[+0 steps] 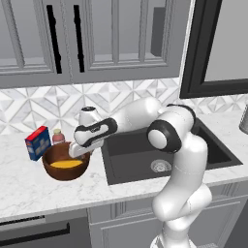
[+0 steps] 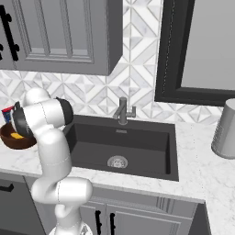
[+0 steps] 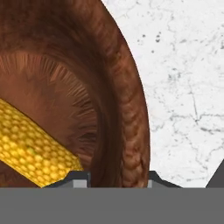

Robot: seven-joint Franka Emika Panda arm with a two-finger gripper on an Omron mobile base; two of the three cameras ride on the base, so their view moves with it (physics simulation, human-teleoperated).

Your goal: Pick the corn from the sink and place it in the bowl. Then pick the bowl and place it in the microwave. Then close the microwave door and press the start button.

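Claw [image 3: 114, 176] astride bowl [image 3: 131, 131] rim

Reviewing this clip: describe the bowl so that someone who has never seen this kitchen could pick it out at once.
Start at the dark sink set in the white marble counter. Left of it, beside a blue and red box and a small pink bottle, stands the bowl. It is round, reddish-brown wood, thick-rimmed, and has the yellow corn lying inside.
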